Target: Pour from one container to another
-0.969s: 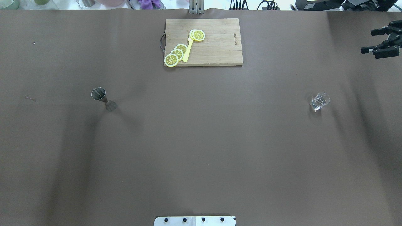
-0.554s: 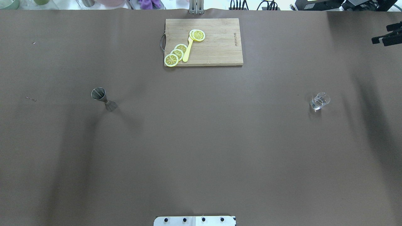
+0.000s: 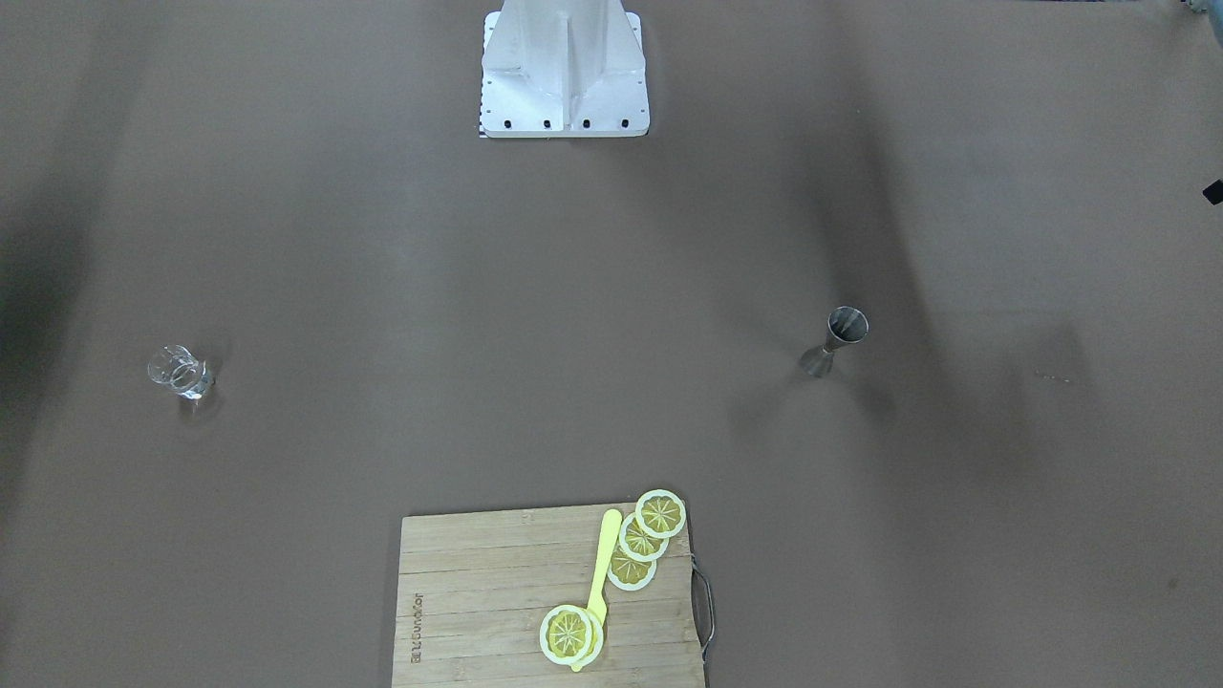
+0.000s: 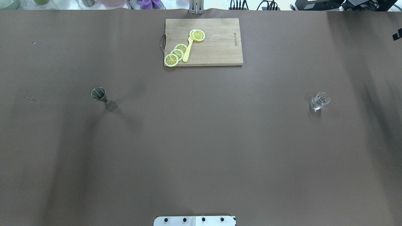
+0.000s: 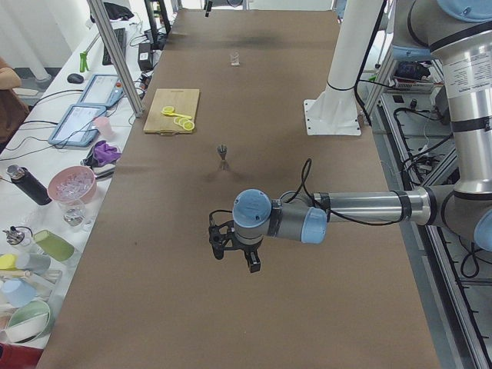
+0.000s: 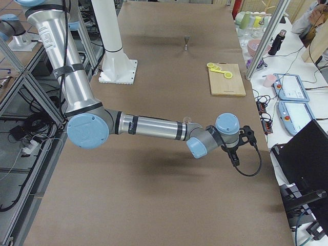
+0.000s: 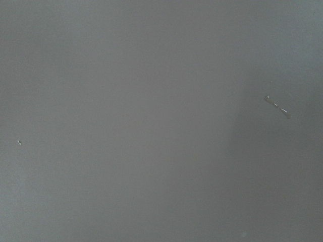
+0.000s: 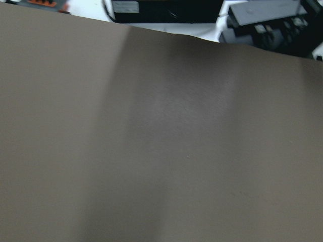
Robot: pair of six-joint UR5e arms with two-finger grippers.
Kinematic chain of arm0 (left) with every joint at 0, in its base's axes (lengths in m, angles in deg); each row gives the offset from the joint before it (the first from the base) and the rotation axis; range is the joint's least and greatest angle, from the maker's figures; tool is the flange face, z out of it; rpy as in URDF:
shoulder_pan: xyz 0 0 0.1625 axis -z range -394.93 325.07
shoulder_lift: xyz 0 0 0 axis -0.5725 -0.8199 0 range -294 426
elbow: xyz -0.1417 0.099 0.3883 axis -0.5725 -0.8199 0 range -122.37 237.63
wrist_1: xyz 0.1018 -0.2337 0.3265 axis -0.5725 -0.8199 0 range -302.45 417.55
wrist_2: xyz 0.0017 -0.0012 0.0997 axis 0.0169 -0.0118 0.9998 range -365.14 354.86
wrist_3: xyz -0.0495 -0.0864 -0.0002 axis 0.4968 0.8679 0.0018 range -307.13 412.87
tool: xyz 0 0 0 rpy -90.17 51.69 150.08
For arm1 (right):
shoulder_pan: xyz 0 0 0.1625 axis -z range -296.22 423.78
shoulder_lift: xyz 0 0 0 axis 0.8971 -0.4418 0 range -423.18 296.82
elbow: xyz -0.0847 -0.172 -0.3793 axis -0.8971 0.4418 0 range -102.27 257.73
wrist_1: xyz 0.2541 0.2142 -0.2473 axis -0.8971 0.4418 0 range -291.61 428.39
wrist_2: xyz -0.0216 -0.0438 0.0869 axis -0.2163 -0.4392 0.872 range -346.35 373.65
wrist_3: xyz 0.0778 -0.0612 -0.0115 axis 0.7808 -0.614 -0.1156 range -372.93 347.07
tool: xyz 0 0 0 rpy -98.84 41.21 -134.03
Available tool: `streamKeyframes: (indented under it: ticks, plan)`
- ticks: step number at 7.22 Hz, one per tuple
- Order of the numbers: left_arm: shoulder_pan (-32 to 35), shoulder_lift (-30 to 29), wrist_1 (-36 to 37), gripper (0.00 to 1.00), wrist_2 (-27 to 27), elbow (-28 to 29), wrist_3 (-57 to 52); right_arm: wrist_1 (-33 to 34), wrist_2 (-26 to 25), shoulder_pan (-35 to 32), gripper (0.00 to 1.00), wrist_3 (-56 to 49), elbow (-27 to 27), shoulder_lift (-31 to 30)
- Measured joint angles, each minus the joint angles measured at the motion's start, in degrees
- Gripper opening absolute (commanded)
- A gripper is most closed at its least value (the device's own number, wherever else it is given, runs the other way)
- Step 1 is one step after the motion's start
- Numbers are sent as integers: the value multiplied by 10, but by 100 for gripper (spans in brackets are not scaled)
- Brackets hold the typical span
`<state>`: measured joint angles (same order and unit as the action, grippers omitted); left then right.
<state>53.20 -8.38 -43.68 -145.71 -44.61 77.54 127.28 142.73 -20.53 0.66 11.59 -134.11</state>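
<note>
**Station status: both containers on the table, both arms off to the sides**

We read positions on a clock face laid over the overhead view, with the robot base at 6 o'clock.

1. The metal measuring cup stands upright on the brown table at about 9 o'clock, with its open mouth facing up.
2. The glass stands upright at about 3 o'clock, well apart from the measuring cup. We cannot tell its fill level.
3. The cutting board lies at 12 o'clock. It carries lemon slices and a yellow utensil.
4. The left gripper hovers above bare table beyond the measuring cup on the 9 o'clock side. It touches nothing.
5. The right gripper hovers past the glass, toward 2 o'clock near the table edge. It touches nothing.
6. Only a sliver of each gripper reaches the fixed top views, but both sets of jaws are spread.
7. The left wrist view shows only table cover; the right one also shows black equipment beyond the table edge.
</note>
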Motion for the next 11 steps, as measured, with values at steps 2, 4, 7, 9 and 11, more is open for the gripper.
streamKeyframes:
  ticks: [2,4,7,9,11]
  plan:
    - [-3,-13,1,98,-1,0,16,199,-25,-30,100,1,-39,0]
    - [-4,-19,0,98,0,7,25,325,-35,-61,100,4,-56,-14]
    - [-4,-18,1,98,1,8,22,368,-10,-70,100,24,-149,-109]
    - [-4,-17,1,98,1,6,20,370,22,-70,100,79,-220,-166]
    - [-3,-16,1,98,1,9,19,368,44,-70,100,95,-255,-209]
